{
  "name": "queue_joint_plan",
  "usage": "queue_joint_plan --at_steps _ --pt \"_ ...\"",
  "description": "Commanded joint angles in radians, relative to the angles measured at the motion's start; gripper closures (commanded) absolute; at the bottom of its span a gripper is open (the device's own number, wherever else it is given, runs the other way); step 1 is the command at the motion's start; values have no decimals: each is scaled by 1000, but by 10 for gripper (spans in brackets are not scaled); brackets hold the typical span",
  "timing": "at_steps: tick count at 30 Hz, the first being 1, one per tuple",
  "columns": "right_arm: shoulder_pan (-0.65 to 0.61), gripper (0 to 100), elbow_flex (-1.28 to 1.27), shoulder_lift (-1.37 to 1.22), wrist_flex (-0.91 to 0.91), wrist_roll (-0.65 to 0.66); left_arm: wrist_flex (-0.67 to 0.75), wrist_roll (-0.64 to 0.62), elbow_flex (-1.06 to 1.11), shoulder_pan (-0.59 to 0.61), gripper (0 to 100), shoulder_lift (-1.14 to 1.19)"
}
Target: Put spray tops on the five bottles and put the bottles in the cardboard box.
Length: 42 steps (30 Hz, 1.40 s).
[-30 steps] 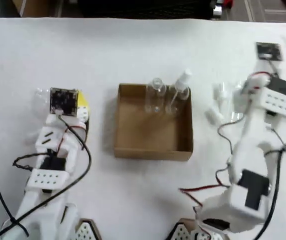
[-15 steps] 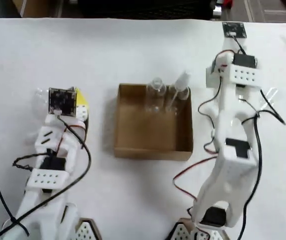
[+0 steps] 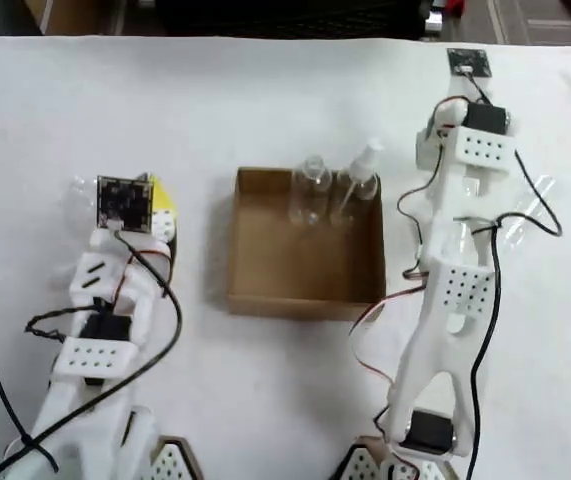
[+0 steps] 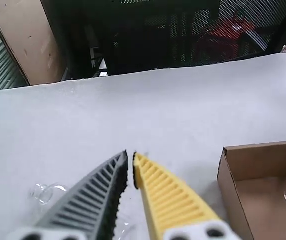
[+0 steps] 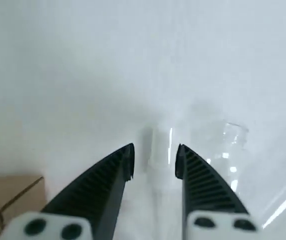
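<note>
The cardboard box (image 3: 305, 270) sits mid-table with two clear bottles at its far side: one bare-necked (image 3: 311, 190), one with a spray top (image 3: 358, 183). My right arm (image 3: 465, 150) stretches toward the far right of the table. In its wrist view my right gripper (image 5: 155, 152) is open, and a white spray top (image 5: 159, 156) lies between its black fingers. An empty clear bottle (image 5: 229, 142) lies just beside it. My left gripper (image 4: 130, 156) is shut on nothing left of the box, its grey finger (image 3: 163, 197) beside a lying clear bottle (image 4: 45, 192).
Another clear bottle (image 3: 525, 205) lies on the white table right of the right arm. The box's near half is bare cardboard. Red and black cables hang along both arms. The table's far edge runs close behind the right wrist camera (image 3: 468, 62).
The right arm swung in from the right and stretched out toward the far edge, then settled with its fingers around the spray top. The left arm kept still.
</note>
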<state>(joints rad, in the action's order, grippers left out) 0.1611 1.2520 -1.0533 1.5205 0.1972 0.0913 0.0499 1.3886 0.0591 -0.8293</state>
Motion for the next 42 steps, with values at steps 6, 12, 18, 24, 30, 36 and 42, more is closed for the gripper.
queue_joint_plan --at_steps 6,12,18,24,30,36,42 --pt "31 875 184 -114 -5 -8 26 11 -6 2 973 -15" --pt "35 877 184 -165 -42 -8 26 11 -6 2 973 -15" --pt "38 950 186 -174 -54 -8 26 11 -6 2 973 -15" --pt "50 982 190 -168 -97 -6 26 11 -6 2 973 -15" --pt "87 982 371 -84 68 -8 23 11 -8 -18 973 -16" --pt "101 982 385 213 203 0 20 6 -14 -33 972 -25" --pt "125 982 381 498 205 -8 12 2 -31 -48 972 -27"
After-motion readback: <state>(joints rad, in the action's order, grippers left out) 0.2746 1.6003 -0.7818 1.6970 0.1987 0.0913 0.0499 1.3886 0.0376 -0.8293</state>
